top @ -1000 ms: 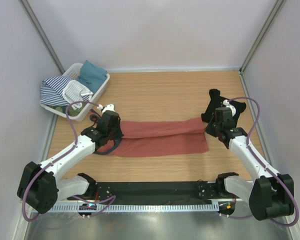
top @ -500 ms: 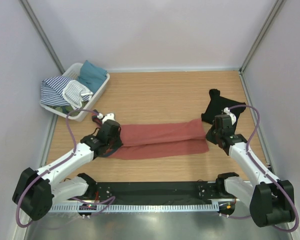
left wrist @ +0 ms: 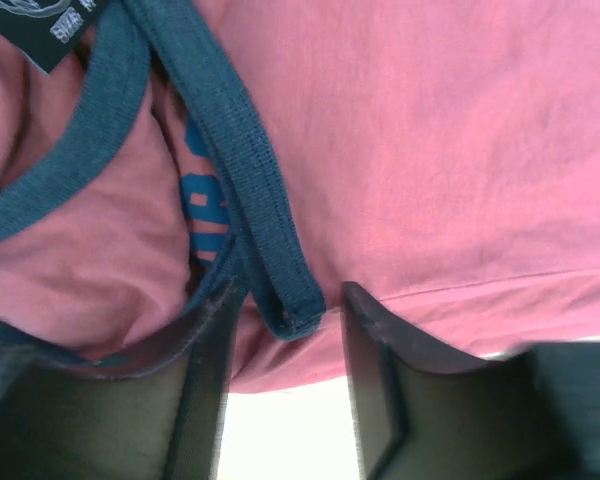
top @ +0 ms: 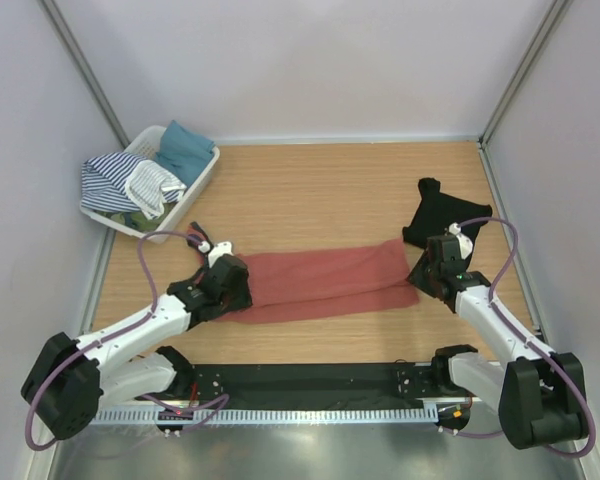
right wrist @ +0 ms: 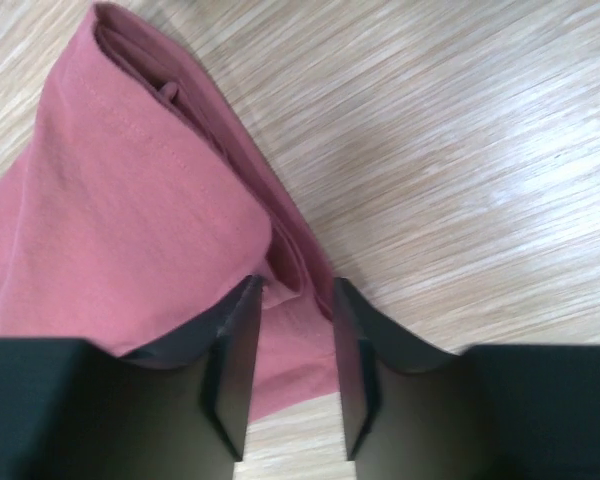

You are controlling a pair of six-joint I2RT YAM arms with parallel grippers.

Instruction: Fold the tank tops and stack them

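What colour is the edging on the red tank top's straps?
Dark navy blue edging, clearest in the left wrist view.

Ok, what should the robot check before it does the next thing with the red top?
1. Red top folded into a long strip, lying flat on the table: ok.
2. Left gripper open, with the strap loose between its fingers: ok.
3. Right gripper open around the other end's fold: ok.
4. Red top apart from the black top: cannot tell, their corners nearly meet beside the right arm.
5. Tops stacked: not ok, the black top lies by itself at the far right.
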